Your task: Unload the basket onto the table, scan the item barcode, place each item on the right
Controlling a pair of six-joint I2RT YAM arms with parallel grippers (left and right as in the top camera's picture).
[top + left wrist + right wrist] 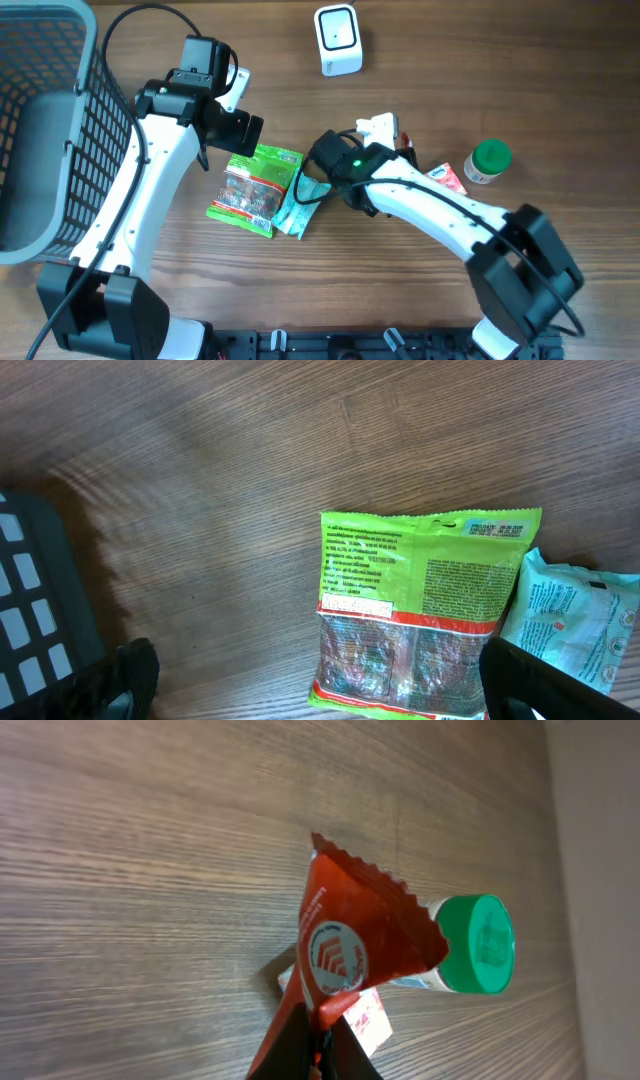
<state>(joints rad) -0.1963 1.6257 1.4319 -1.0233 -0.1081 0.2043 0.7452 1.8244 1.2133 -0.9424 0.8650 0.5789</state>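
My right gripper (322,1050) is shut on the lower corner of a red snack packet (350,930), which stands up off the table with its crimped edge on top. From overhead the right gripper (390,140) and the red packet (407,143) are at mid-table, below the white barcode scanner (338,40). My left gripper (330,695) is open and hovers over a green packet (420,610), which lies flat between its fingers (540,680). Overhead, the left gripper (245,135) sits just above the green packet (255,185).
A teal packet (295,210) lies against the green packet's right side. A green-capped bottle (487,160) stands upright at the right, with a small red-and-white sachet (447,178) beside it. A grey wire basket (40,130) fills the left edge.
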